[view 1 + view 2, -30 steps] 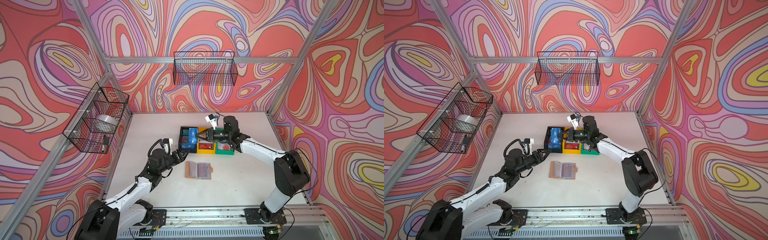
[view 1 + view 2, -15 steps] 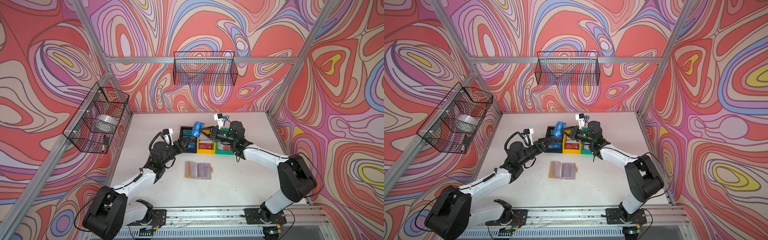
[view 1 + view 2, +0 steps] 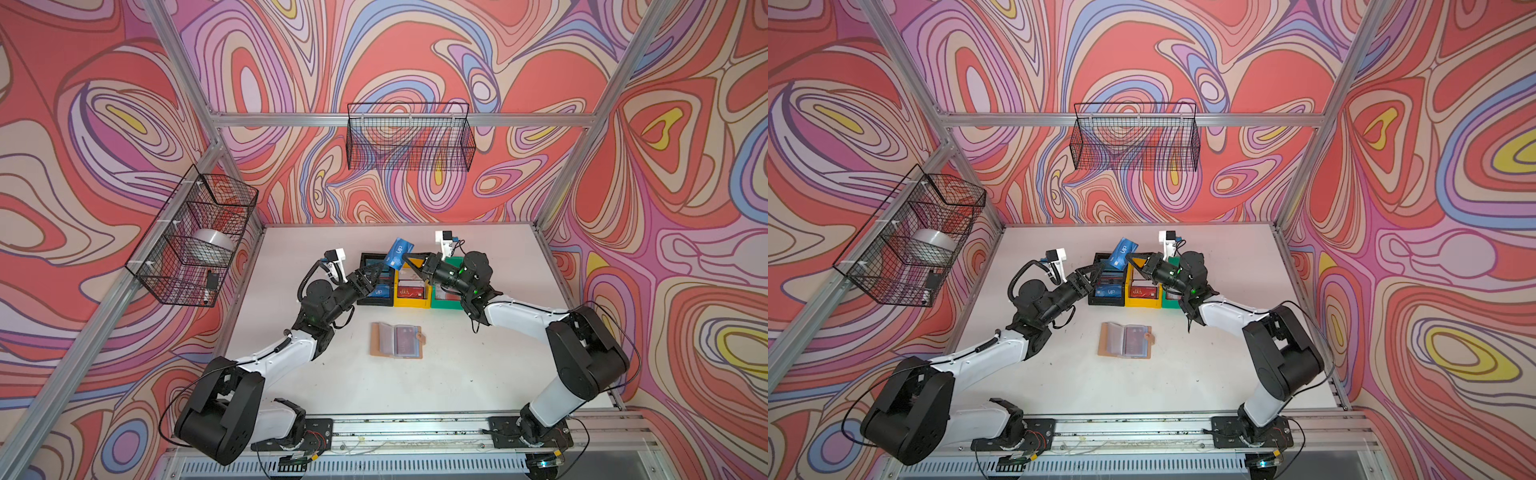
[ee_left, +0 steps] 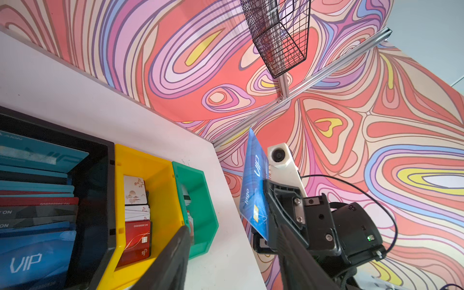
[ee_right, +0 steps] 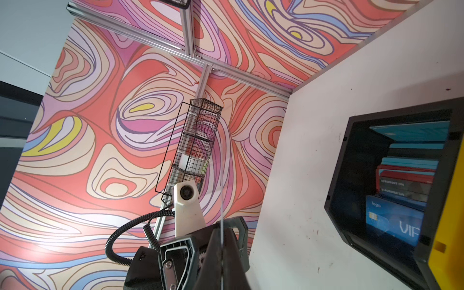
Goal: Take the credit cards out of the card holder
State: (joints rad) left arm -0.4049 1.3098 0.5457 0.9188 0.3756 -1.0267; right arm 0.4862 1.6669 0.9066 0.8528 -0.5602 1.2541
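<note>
Blue VIP card [image 3: 398, 252] is up in the air over the black bin [image 4: 100, 175], toward the far edge of the counter [image 3: 478, 374]. The right claw [image 3: 409, 262] pinches its right long side, and its long axis slants upward. The left claw [image 3: 374, 274] is spread and empty, just below the card on the left-edge side, so I'd guess a handover or a drop into the bin. The card holder [image 3: 397, 340] lies open mid-counter, well apart.

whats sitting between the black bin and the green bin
The yellow bin, with a red card inside; seen in both top views and the left wrist view.
</note>
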